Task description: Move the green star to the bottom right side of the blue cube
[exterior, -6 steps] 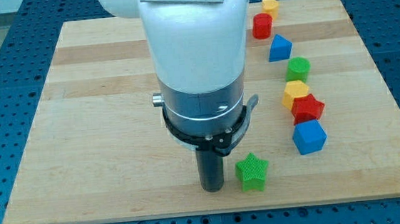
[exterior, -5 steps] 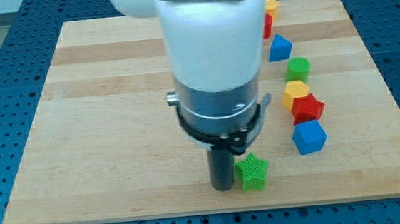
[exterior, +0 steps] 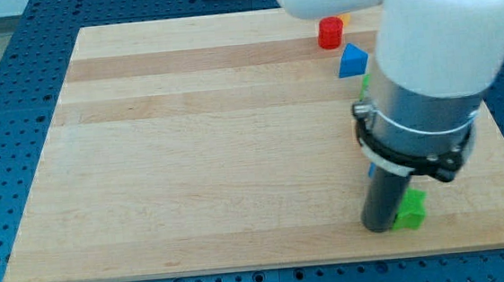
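Note:
The green star [exterior: 412, 210] lies near the board's bottom right edge, partly hidden by my rod. My tip [exterior: 380, 227] is on the board right against the star's left side. The blue cube is mostly hidden behind the arm's body [exterior: 428, 82]; I see only a sliver of it.
A red cylinder [exterior: 330, 33] and a blue triangular block [exterior: 352, 60] sit at the view's top right, with a sliver of a yellow block [exterior: 340, 18] behind the red one. A green edge [exterior: 365, 82] peeks out beside the arm. The board's bottom edge [exterior: 271, 264] is close below the star.
The arm has swept to the right and pushed the green star along the bottom edge to the right. The arm now hides most of the blue cube, red star and yellow block.

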You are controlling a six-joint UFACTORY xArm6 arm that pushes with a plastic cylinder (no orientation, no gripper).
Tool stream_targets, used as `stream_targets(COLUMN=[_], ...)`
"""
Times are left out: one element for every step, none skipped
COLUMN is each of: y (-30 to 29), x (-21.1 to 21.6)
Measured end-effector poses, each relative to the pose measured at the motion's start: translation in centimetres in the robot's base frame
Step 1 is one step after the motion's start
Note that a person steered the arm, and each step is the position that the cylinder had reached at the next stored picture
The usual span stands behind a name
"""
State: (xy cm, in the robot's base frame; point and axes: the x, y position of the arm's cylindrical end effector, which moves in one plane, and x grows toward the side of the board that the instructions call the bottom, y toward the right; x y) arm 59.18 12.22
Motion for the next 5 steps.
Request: stream_targets(y=[0.5,0.3,-2.4,-3.3,-3.3], x=[0.0,0.0,-0.3,-0.3,-0.3])
